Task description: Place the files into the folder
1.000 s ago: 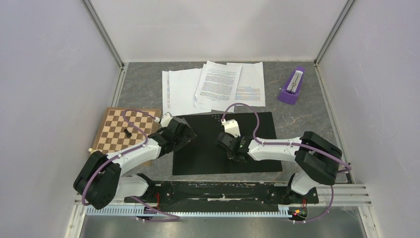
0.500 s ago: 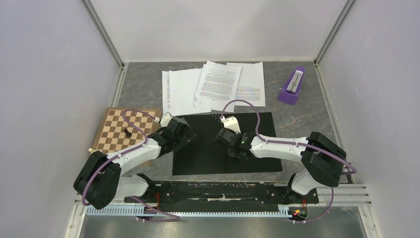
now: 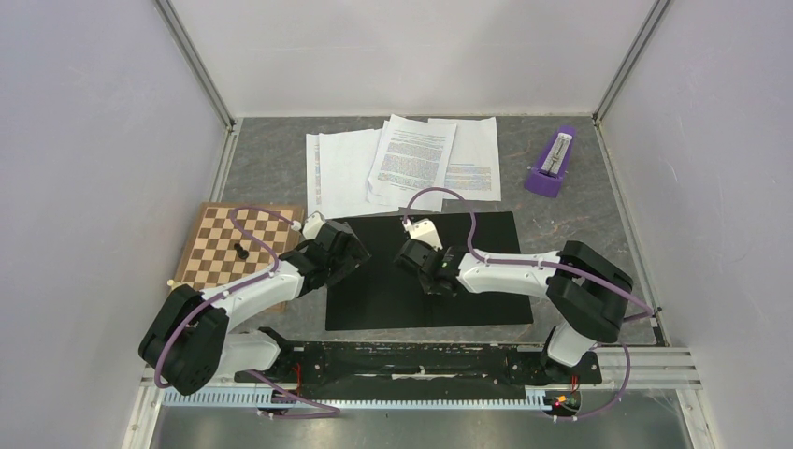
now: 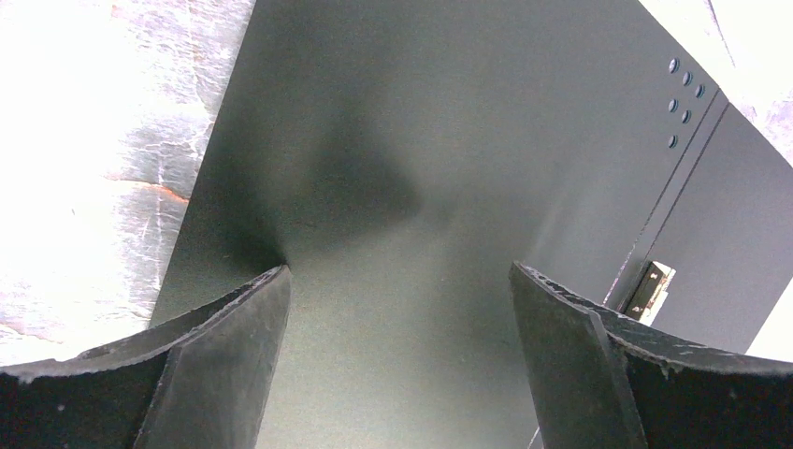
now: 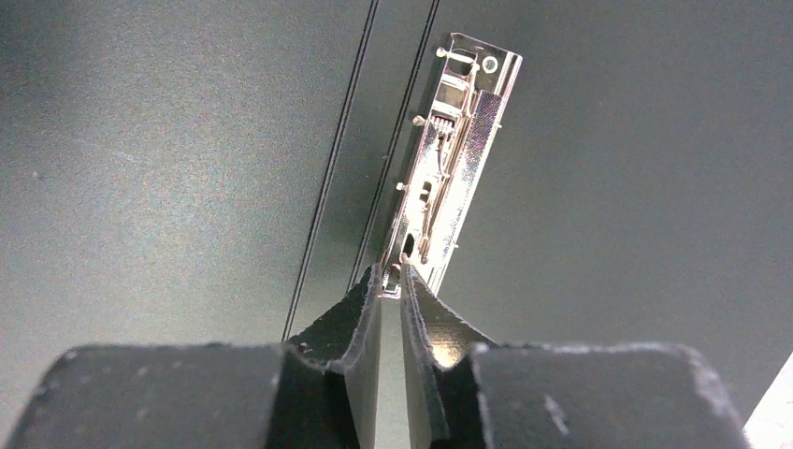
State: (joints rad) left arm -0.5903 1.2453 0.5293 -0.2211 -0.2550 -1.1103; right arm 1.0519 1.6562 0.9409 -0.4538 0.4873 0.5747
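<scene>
Folder (image 3: pixel 374 299) open, files (image 3: pixel 411 164) not yet in. Left gripper (image 4: pixel 397 281) wide, empty; right gripper (image 5: pixel 393 276) nearly closed at clip (image 5: pixel 458 122), hold unclear.

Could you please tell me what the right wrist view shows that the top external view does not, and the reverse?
Right wrist only: the metal spine clip close up, the right tool nearly closed at its near end. Top only: the files, the chessboard, a purple object and the open left tool. Both: the open folder's black inside.
</scene>
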